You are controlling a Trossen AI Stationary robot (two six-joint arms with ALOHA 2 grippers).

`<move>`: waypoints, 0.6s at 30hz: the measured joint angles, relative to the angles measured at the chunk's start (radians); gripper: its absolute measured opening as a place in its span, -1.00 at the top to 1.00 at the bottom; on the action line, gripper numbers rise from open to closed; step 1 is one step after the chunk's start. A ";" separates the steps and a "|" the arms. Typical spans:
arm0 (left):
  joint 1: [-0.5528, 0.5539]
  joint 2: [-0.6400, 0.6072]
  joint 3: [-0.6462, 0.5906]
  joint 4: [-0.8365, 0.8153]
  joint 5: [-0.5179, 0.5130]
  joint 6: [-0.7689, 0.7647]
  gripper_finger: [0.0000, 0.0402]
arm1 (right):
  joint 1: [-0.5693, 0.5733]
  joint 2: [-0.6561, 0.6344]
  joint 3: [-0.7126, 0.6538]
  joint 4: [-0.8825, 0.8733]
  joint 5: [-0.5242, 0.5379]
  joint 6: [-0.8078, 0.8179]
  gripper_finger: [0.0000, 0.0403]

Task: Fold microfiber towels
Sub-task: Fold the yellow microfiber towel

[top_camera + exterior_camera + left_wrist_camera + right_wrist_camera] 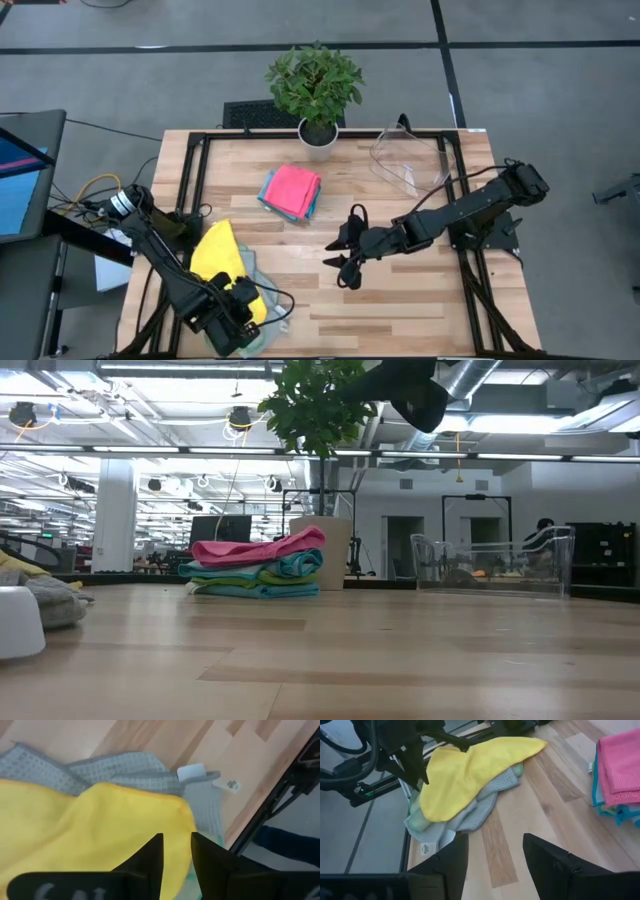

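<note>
A potted plant (pixel 316 90) and clear bin (pixel 408 160) line the bench's (pixel 420 300) far edge; folded stack (pixel 291 191) in front of the plant; left tool (pixel 176 851) slightly apart over soft yellow towel (pixel 222 262); right tool (pixel 347 252) parted, empty.

Yellow towel (pixel 214 256); grey waffle-weave towel (pixel 145 772); pink towel (pixel 293 187)

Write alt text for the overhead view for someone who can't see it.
On a wooden table, the left claw sits at a rumpled yellow towel near the front left corner. The right claw hangs open mid-table, beside a folded towel stack with pink on top.
</note>
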 joint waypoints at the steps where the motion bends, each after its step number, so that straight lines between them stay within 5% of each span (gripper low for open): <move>1: 0.002 0.001 0.000 0.004 -0.001 0.004 0.56 | 0.000 0.000 0.000 -0.002 0.000 -0.001 -0.06; 11: 0.002 0.023 -0.043 0.189 -0.003 0.048 0.37 | 0.003 0.000 0.000 -0.065 -0.005 -0.009 -0.06; 18: 0.003 0.137 -0.043 0.247 0.103 0.068 0.17 | 0.010 0.000 0.000 -0.078 -0.010 -0.008 -0.06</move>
